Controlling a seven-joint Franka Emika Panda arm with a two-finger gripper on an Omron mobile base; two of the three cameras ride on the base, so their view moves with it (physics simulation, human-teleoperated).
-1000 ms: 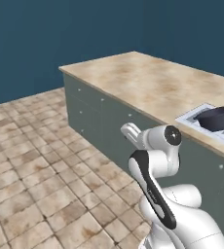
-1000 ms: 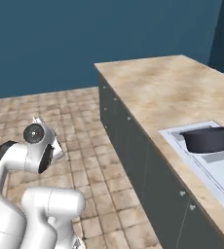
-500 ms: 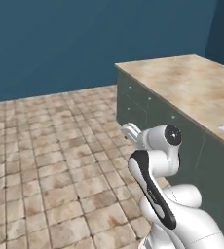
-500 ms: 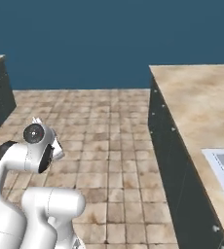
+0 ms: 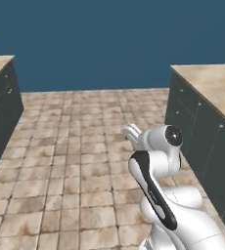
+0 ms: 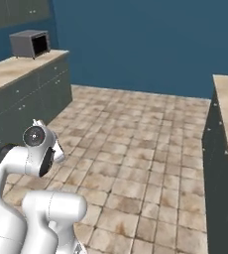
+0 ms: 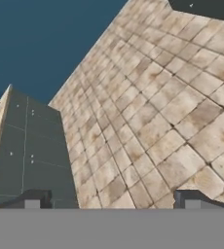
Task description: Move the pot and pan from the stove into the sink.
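Gripper [image 7: 112, 202] jaws stand wide apart, holding nothing, aimed at tiled floor [image 7: 172, 112] beside dark cabinet [image 7: 28, 151]. Beige marbled counter [image 5: 212, 85] at right carries no visible cookware

Left base view: looking forward over the arm [image 5: 158, 171] from behind-left | Right base view: looking from behind-right, sharing the tiled floor [image 6: 136, 149] | Hand view: angling down at floor tiles.
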